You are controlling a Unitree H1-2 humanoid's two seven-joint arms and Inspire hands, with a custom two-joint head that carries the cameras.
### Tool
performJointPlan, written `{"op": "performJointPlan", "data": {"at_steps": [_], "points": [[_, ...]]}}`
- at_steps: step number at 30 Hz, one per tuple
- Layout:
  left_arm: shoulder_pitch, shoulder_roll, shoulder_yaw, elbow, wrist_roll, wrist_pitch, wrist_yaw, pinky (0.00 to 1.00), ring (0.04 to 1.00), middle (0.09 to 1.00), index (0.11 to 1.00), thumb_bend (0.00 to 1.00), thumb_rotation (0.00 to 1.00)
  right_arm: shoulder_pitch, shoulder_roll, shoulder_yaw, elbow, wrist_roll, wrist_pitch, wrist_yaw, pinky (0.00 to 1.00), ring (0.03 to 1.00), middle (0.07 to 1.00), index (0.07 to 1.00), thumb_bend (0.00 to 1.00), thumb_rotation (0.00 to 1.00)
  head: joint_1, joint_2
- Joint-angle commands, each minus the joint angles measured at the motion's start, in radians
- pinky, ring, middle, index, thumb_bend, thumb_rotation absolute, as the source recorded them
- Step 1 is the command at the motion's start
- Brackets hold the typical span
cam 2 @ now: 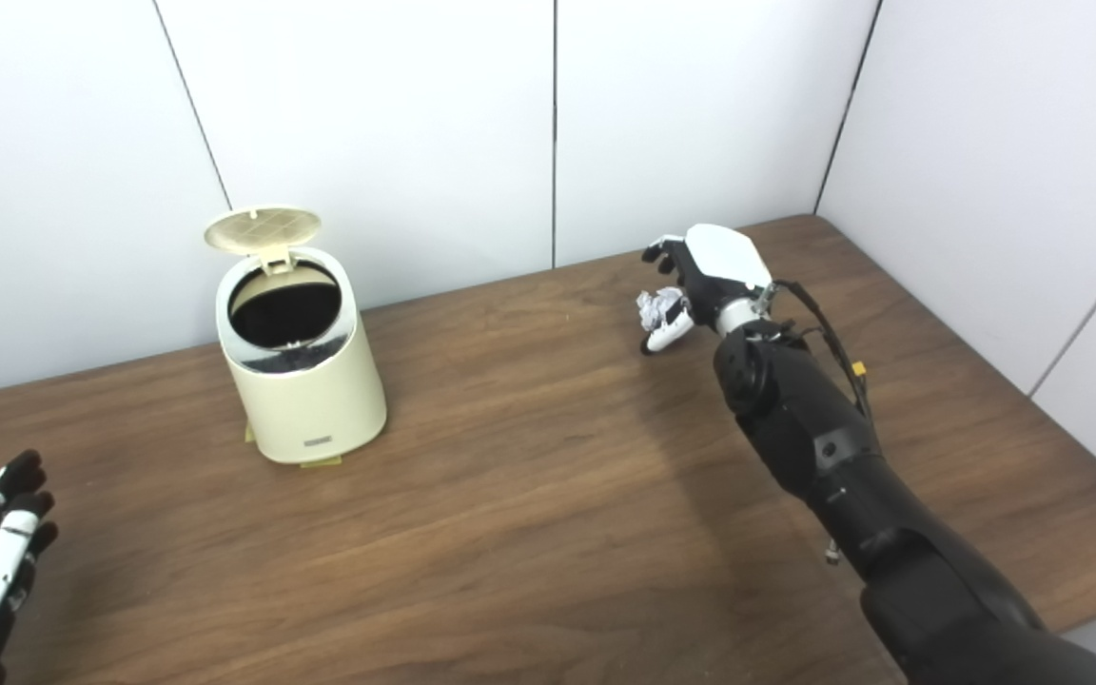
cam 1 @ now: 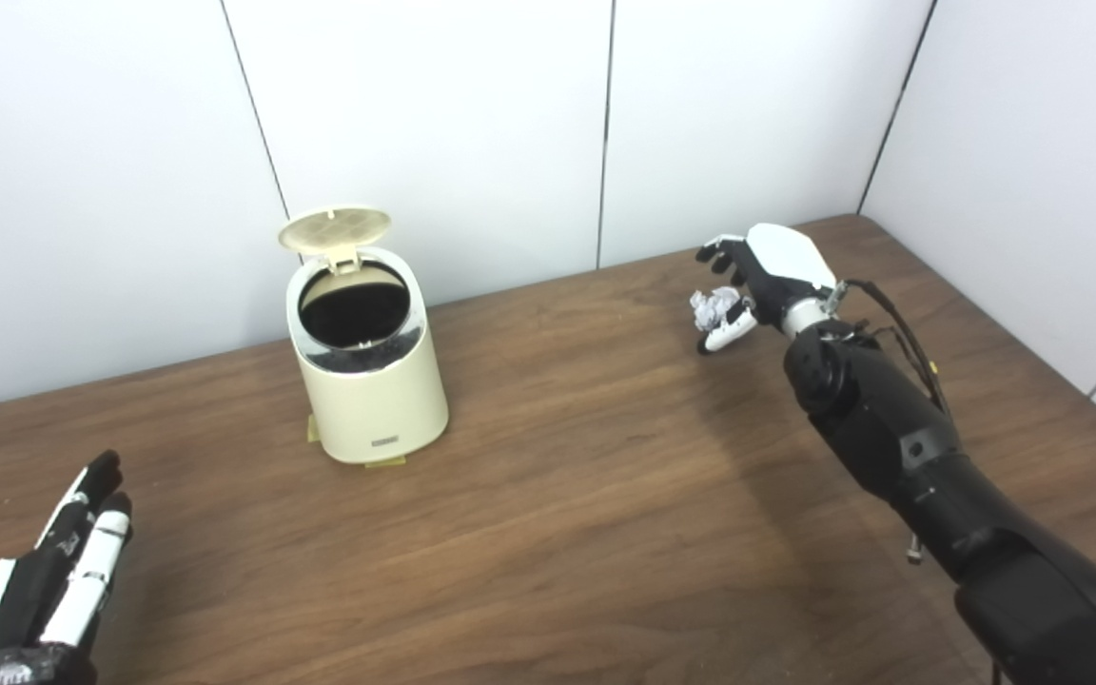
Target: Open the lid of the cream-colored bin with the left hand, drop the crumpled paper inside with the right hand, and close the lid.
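The bin stands upright on the wooden table, left of centre and near the white wall behind it. Its lid is open, tipped up and back on the hinge at the rear rim, so the ribbed underside faces forward. The round mouth shows a dark inside, and a shiny ring runs around the top edge. A small label sits low on the bin's front, too small to read. Bits of yellowish tape or pad show under its base at the left and front.

The right hand is far across the table, well apart from the bin and near the back right corner. Its white back faces up and its fingers curl downward around the paper, a small crumpled white ball. The thumb lies just below the ball and the fingers above it, but the hand is not yet closed on it. Whether the paper is touching the table or is lifted cannot be told from these views. The black forearm runs from the bottom right edge up to the wrist, with a thin cable looping beside it.

The left hand is at the bottom left corner, low over the table and well apart from the bin. Its fingers are straight and held close together, pointing away from the robot, and it holds nothing.
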Motion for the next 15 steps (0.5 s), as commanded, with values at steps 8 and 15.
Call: {"op": "performJointPlan", "data": {"at_steps": [8,15], "points": [[-0.029,0.039,-0.011,-0.055,-0.004,0.003,0.008,1.00,0.993,0.988,1.000,0.17,0.52,-0.037,-0.036,-0.002,-0.035,-0.009,0.008,-0.025,0.64,0.715,0.753,0.710,0.91,0.04,0.009,0.017],[-0.024,0.042,-0.004,-0.056,-0.027,0.003,0.013,1.00,1.000,1.000,1.000,0.16,0.51,-0.022,-0.048,-0.002,-0.039,-0.022,0.012,-0.038,0.62,0.692,0.728,0.687,0.90,0.03,0.012,0.024]]}}
